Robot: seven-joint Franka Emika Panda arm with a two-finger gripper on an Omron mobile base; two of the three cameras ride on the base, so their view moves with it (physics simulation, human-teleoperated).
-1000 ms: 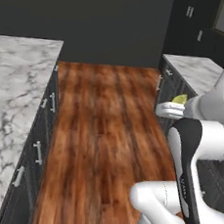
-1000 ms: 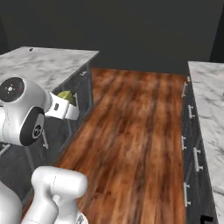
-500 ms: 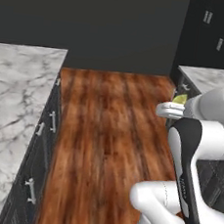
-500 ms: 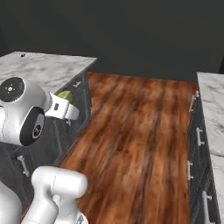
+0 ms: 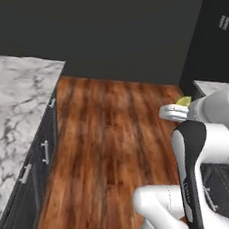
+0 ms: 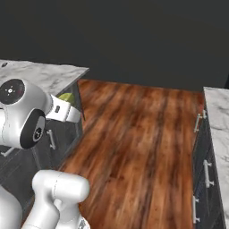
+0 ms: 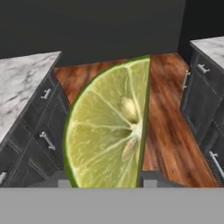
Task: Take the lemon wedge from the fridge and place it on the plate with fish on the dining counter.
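Observation:
The lemon wedge [image 7: 111, 127], yellow-green with pale seeds, looms close in the hand view, and my gripper [image 7: 105, 179] is shut on its lower part. From the left base view the wedge [image 5: 183, 100] peeks out above the white hand, with the gripper [image 5: 173, 111] at mid-right over the wood floor. The right base view has the wedge [image 6: 67, 98] at the gripper [image 6: 70, 112] beside the left counter's corner. The fridge and the plate with fish are out of view. I cannot tell which counter is the dining counter.
A wood floor aisle [image 5: 114, 136] runs ahead between two marble-topped counters [image 5: 12, 105] [image 6: 219, 116] with dark drawer fronts and grey handles. A dark wall [image 6: 134, 40] closes the far end. Tall dark cabinets [image 5: 225, 43] stand at the far right.
The whole picture has shifted: the base has driven forward along the aisle, and the counters have slid outward and down. The wedge stays in the grip.

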